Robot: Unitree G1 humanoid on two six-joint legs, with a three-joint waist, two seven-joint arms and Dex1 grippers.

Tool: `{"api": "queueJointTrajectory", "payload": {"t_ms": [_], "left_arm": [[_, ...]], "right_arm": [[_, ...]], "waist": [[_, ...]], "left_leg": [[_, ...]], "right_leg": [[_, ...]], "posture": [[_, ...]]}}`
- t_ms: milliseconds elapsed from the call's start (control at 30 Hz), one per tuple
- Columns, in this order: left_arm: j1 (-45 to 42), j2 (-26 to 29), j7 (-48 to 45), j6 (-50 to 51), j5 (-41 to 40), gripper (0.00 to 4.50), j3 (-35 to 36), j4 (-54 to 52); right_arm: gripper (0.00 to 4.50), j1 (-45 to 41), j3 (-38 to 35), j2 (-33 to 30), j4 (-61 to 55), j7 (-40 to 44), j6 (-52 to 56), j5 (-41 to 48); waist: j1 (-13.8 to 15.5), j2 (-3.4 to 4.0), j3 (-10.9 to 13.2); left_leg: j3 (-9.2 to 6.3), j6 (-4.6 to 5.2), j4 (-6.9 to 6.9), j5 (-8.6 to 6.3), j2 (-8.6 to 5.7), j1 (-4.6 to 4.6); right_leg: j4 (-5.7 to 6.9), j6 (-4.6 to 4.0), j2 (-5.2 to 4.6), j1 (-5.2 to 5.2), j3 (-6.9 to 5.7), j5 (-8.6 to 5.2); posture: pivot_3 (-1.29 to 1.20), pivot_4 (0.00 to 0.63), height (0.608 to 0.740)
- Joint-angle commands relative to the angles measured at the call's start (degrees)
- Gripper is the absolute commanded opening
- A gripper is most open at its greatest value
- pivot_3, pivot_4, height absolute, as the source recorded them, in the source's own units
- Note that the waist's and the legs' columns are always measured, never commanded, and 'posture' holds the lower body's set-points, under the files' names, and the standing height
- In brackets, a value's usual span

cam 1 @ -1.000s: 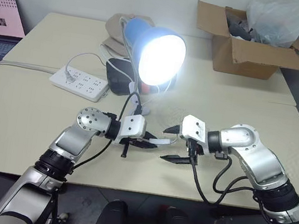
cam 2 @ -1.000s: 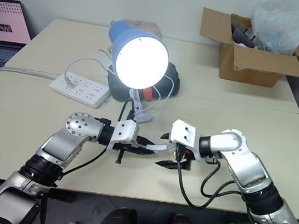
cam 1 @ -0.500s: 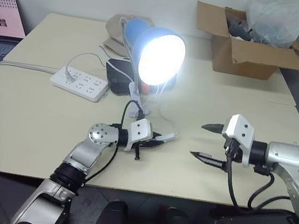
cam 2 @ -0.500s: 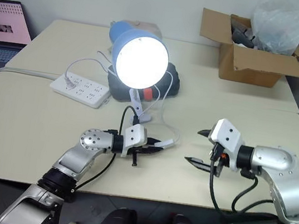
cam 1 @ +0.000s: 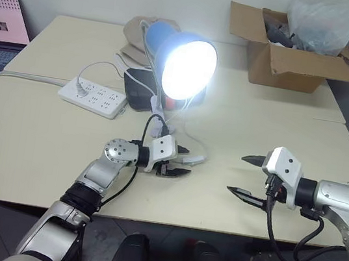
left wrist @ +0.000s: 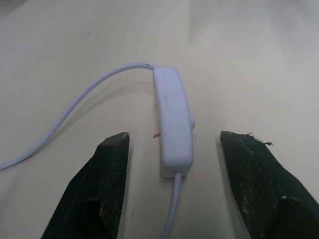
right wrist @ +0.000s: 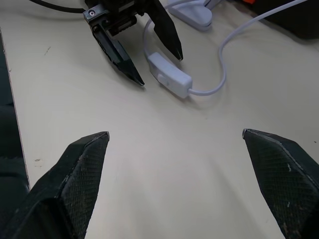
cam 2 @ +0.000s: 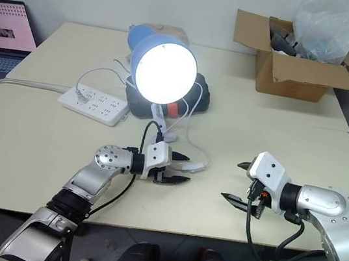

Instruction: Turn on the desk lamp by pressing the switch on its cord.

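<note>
Left gripper (left wrist: 172, 149) spread, straddling switch (left wrist: 173, 123) on desk (cam 1: 43, 130), not touching. Right gripper (cam 1: 246, 176) spread wide at three o'clock. Lamp (cam 1: 184, 63) lit at twelve.

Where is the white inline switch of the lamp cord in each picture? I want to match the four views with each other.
Left eye view: the switch lies on the table just right of the left gripper.
Right eye view: the same spot, below the lit desk lamp.
Left wrist view: centre of the picture, between the two open black fingers.
Right wrist view: upper middle.
Shared landmark: the left gripper's black fingers.
</note>
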Motion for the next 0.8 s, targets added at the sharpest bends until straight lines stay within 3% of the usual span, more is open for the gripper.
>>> {"api": "queueJointTrajectory", "payload": {"t_ms": [33,267,467,800], "left_arm": [[2.5,4.3,-1.2,1.7,-2.9,3.79,4.0,-7.6],[11.1,12.4,1.2,9.2,-7.6,3.79,13.1,-20.4],[18.4,15.2,6.0,17.1,-12.0,3.79,22.3,-29.7],[27.4,18.1,5.1,25.3,-19.9,3.79,26.2,-38.9]], "right_arm": [[4.50,-1.6,-0.8,-0.9,-0.5,0.3,-1.0,1.2],[4.50,-2.2,-2.4,-1.9,2.7,2.6,-6.1,1.1],[4.50,-0.6,-7.0,-3.4,5.7,7.1,-9.8,4.4],[4.50,-1.3,-7.0,-4.2,9.0,9.8,-13.1,5.7]], "waist": [[-0.2,0.00,0.0],[-0.1,-0.03,0.0],[0.1,-0.04,0.0],[0.1,-0.04,0.0]], "left_leg": [[0.01,0.00,0.00,0.00,0.01,0.01],[0.02,-0.01,-0.02,0.00,0.03,0.01],[0.00,-0.01,-0.03,-0.01,0.02,0.01],[-0.01,-0.02,-0.05,-0.01,0.03,0.05]], "right_leg": [[0.01,0.00,0.01,0.00,0.02,0.00],[-0.01,-0.03,-0.02,-0.01,0.03,-0.02],[-0.04,-0.03,-0.07,0.01,-0.01,-0.02],[-0.03,-0.09,-0.09,0.00,-0.04,-0.05]], "posture": [[0.00,0.150,0.740],[0.00,0.150,0.740],[0.00,0.150,0.740],[0.00,0.150,0.740]]}}
